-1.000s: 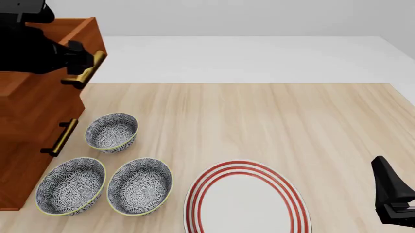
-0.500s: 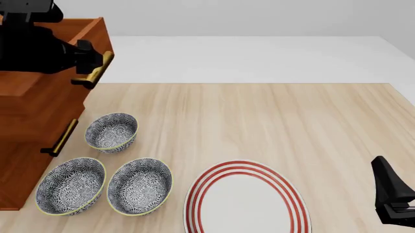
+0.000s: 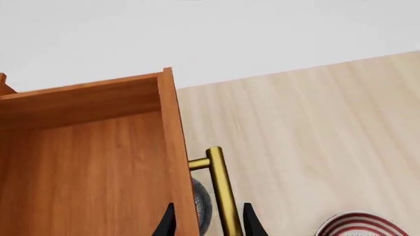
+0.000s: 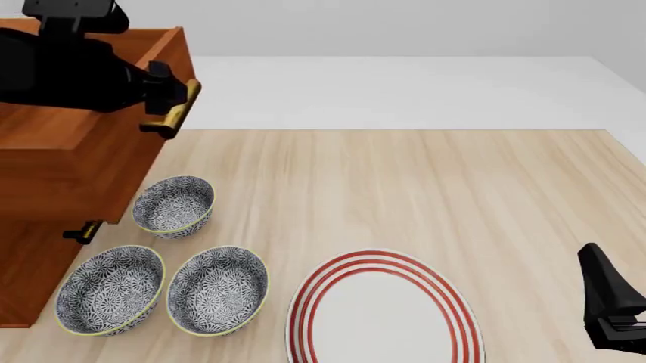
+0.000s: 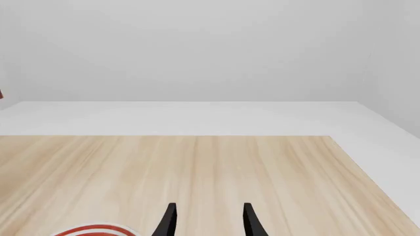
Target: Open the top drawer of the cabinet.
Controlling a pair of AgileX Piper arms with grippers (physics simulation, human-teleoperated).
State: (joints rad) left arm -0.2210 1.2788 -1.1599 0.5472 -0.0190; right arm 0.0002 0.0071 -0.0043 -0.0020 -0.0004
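Spanning the scene was a pale wood table [image 4: 424, 197] under grey walls. At nine o'clock stood the cabinet [image 4: 41, 227], its top drawer [image 4: 91, 144] pulled out over three patterned bowls [image 4: 174, 206]. The left gripper [image 3: 206, 223] clasped the brass handle [image 3: 222, 191] (fingers either side). The right gripper [image 5: 206, 221] hung parted at four o'clock, beside a striped plate [image 4: 383, 310]; twelve to three lay bare.

The front view looks down and forward over the worktop [image 4: 424, 189]. Both wrist views look along their fingers: the left close above the top drawer [image 3: 85, 162], sharing the plate [image 4: 383, 310] with the others.
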